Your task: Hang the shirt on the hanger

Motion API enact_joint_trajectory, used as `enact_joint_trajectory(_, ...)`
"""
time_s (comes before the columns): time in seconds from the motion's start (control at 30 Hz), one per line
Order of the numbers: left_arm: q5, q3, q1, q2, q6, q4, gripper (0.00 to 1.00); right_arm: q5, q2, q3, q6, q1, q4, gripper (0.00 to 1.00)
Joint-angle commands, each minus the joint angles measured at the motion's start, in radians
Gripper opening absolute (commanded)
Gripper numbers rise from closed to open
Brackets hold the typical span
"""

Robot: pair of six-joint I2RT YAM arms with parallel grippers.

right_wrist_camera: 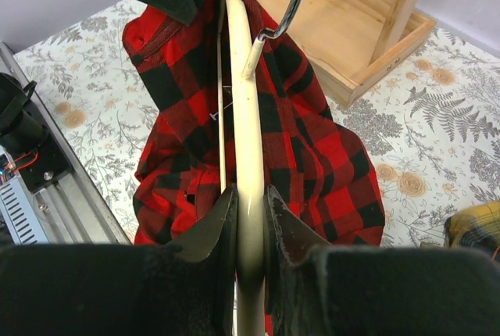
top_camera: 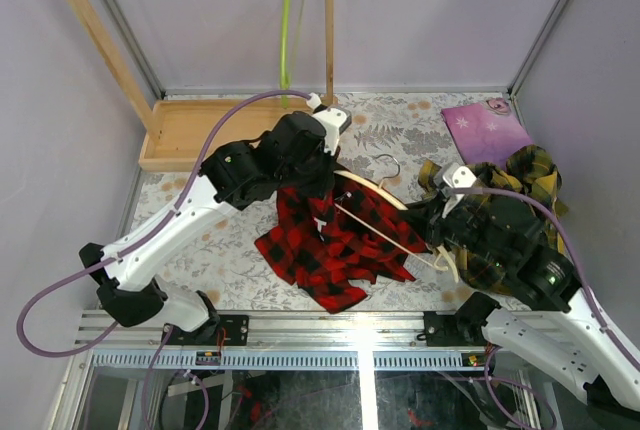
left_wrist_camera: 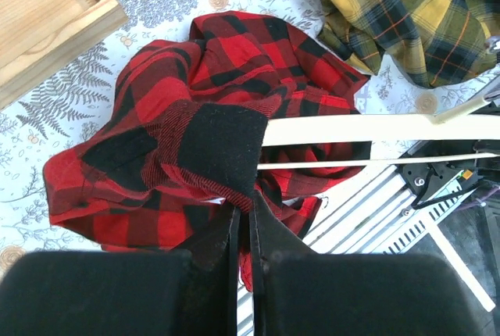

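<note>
The shirt (top_camera: 335,250) lies crumpled on the table (top_camera: 220,250), between the two arms and close to the near edge. Most of the cloth rests flat, while one fold is raised over the far end of the hanger (top_camera: 375,188). That end is hidden by the raised cloth; whether it sits inside a sleeve opening or the collar cannot be told.

The shirt is to be treated as soft, light and limp. It will sag and bunch wherever it is not supported, and no shape will be kept when it is released. Hold is best taken at a doubled edge, such as the collar or a shoulder seam, so that a single layer is not dragged off the hanger.

The hanger is to be treated as stiff and light, with a smooth arm along which cloth may slide. It is best held on the curved arm, away from the end being covered.

The left claw (left_wrist_camera: 244,211) is fully closed, with a fold of the shirt pinched between its tips. The right claw (right_wrist_camera: 250,203) is closed narrowly on the curved arm of the hanger, which is held tilted above the shirt, hook uppermost.

Beyond these, a yellow shirt (top_camera: 520,175) lies bunched by the right arm, and a wooden rack (top_camera: 200,130) stands at the far left.
</note>
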Motion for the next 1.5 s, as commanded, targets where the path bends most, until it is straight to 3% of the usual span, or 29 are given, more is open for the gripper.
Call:
enact_joint_trajectory(0.0,0.038,0.062,-0.04,0.03,-0.002,0.007,0.0,-0.01,-0.072,-0.065,0.057,0.001,0.205,0.0)
enact_joint_trajectory(0.2,0.037,0.127,-0.107,0.085,-0.003,0.005,0.0,-0.134,-0.05,-0.137,0.119,0.002,0.311,0.0)
enact_joint_trajectory(0.67,-0.013,0.121,-0.218,0.138,-0.017,0.01,0.0,-0.113,-0.097,-0.268,0.25,0.002,0.51,0.0)
enact_joint_trajectory(0.77,-0.116,0.126,-0.218,0.142,-0.034,-0.038,0.16,-0.069,-0.127,-0.278,0.257,0.002,0.509,0.0)
enact_joint_trajectory(0.97,-0.27,0.134,-0.226,0.09,-0.079,-0.089,0.36,0.009,-0.176,-0.306,0.283,0.002,0.52,0.0)
enact_joint_trajectory(1.3,-0.249,0.03,-0.237,-0.15,-0.05,0.047,0.66,0.026,-0.198,-0.323,0.3,0.002,0.546,0.0)
enact_joint_trajectory(1.47,-0.309,-0.05,-0.235,-0.291,0.005,0.094,0.82,0.04,-0.25,-0.334,0.318,0.002,0.587,0.0)
